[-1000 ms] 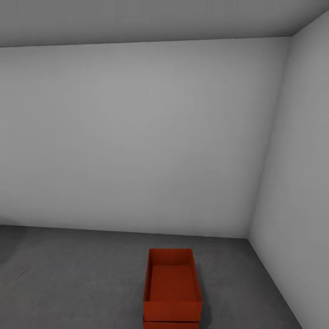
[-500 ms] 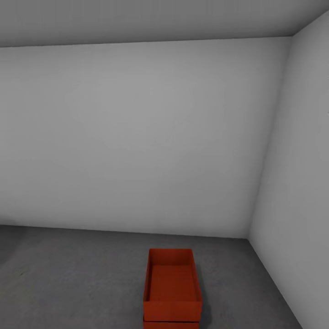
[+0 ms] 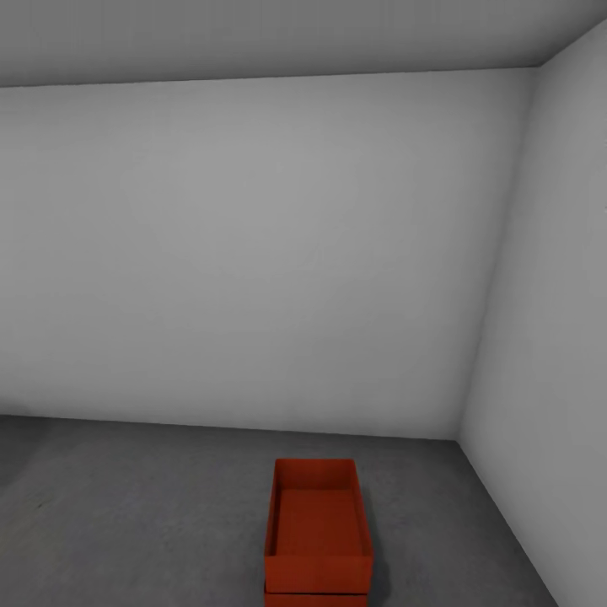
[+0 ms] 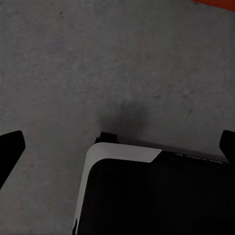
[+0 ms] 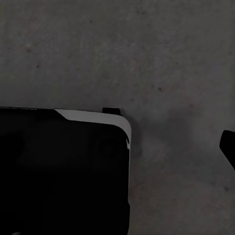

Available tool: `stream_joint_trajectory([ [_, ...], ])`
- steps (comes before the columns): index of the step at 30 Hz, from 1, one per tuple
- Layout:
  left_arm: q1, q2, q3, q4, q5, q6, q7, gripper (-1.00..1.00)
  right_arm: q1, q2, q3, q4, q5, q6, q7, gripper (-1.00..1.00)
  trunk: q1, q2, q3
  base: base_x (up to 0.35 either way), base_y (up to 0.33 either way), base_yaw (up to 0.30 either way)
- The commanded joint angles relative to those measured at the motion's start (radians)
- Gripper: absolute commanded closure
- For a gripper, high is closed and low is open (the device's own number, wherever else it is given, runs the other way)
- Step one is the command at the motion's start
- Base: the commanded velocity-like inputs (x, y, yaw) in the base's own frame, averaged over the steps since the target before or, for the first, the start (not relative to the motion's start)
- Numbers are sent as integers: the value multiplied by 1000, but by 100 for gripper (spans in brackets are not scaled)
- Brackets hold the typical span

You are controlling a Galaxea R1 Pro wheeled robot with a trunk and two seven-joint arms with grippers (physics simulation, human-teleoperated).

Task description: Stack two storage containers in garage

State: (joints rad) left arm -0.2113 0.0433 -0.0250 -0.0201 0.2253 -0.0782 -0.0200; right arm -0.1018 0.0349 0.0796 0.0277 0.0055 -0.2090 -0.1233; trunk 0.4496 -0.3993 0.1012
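Two orange-red storage containers stand stacked on the dark grey concrete floor (image 3: 126, 514) of the garage. The upper container (image 3: 319, 527) is open-topped and empty; of the lower container (image 3: 316, 599), a thin strip shows beneath it at the picture's edge. My left gripper (image 4: 119, 146) hangs open over bare floor, its dark fingertips (image 4: 11, 147) far apart, and a sliver of orange container (image 4: 215, 4) shows in that view. My right gripper (image 5: 120, 147) also hangs over the floor, holding nothing; one fingertip (image 5: 228, 143) shows far out at the frame's edge.
A plain pale grey wall (image 3: 253, 253) stands behind the stack and meets a side wall (image 3: 548, 337) at a corner on the right. My black, white-edged base (image 4: 147, 196) (image 5: 63, 171) sits on the floor below both grippers.
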Motion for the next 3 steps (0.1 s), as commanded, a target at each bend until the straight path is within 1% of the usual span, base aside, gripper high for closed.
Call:
stream_joint_trajectory([
  [1, 0, 0, -3, 1, 8, -3, -2, -100, -1, 0, 8, 3, 1, -4, -6, -100, 0, -1, 0, 0, 0, 0],
  [3, 0, -1, -1, 2, 8, -3, -2, -100, -1, 0, 8, 3, 1, -4, -6, -100, 0, -1, 0, 0, 0, 0],
])
